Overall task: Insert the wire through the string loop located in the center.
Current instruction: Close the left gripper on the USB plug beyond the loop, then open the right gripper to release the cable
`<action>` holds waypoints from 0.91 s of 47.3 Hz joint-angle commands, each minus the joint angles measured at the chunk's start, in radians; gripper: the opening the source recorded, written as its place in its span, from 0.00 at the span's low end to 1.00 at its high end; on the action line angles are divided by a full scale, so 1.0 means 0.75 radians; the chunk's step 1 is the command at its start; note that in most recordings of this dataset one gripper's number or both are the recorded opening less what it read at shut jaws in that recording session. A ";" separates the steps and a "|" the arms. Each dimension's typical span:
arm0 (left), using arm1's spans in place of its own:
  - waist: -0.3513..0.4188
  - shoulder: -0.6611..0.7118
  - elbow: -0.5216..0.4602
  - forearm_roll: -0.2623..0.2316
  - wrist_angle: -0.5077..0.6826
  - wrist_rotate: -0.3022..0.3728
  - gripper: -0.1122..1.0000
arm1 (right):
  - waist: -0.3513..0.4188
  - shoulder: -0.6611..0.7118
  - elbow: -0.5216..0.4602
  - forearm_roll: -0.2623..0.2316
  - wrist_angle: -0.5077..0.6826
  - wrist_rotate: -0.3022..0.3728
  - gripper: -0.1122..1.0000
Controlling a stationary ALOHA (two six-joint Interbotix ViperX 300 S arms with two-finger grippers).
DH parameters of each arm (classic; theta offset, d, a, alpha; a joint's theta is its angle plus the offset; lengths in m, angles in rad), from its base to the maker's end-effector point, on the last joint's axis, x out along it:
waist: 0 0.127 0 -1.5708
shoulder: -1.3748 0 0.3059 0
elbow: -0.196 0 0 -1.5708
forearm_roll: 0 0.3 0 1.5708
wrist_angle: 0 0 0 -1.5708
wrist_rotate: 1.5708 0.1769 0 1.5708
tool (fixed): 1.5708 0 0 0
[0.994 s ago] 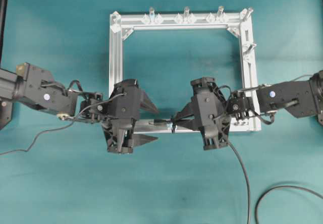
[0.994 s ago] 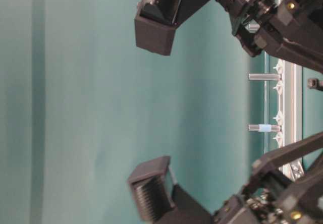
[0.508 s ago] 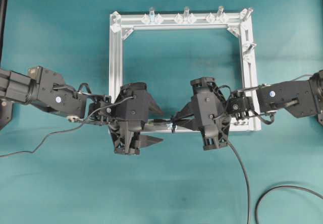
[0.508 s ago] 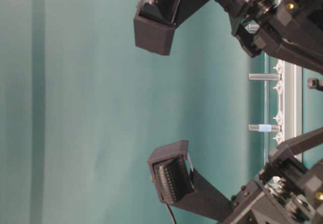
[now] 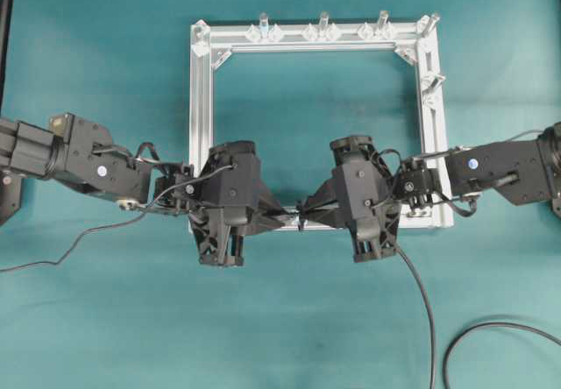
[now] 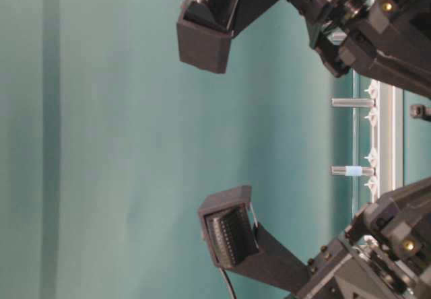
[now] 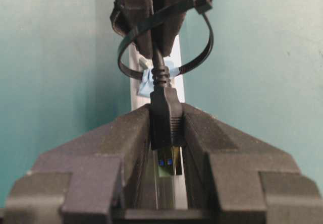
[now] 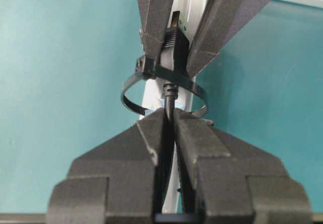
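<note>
The wire [image 5: 422, 301] is a thin black cable running from the lower right up to my right gripper [image 5: 308, 209]. In the right wrist view my right gripper [image 8: 170, 115] is shut on the wire just behind the string loop [image 8: 132, 101]. The wire passes through the string loop [image 7: 203, 52], a black band round the frame's near bar beside a pale-blue mark [image 7: 148, 84]. On the far side of the loop, the wire's plug [image 7: 165, 125] sits between the jaws of my left gripper [image 7: 166, 109], which are shut against its sides. The two grippers face each other tip to tip, left gripper [image 5: 279, 220] on the left.
The silver aluminium frame [image 5: 202, 100] lies square on the teal table, with upright pegs [image 5: 323, 23] along its far bar and right bar. Slack wire curls at the lower right [image 5: 491, 328]. Both arms lie along the frame's near bar.
My left gripper moved right toward the loop and its wide-open jaws closed onto the plug. The right gripper kept its place and its grip on the wire.
</note>
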 commanded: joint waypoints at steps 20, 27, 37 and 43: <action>-0.004 -0.043 -0.033 0.004 0.004 0.002 0.26 | -0.006 -0.018 -0.020 -0.002 -0.006 0.006 0.16; -0.004 -0.043 -0.033 0.006 0.004 0.002 0.26 | -0.004 -0.018 -0.020 -0.002 -0.004 0.006 0.16; -0.002 -0.043 -0.031 0.004 0.004 0.000 0.26 | -0.006 -0.018 -0.018 -0.002 0.006 0.000 0.16; 0.000 -0.047 -0.027 0.004 0.004 -0.002 0.26 | -0.006 -0.018 -0.016 -0.016 0.006 -0.004 0.16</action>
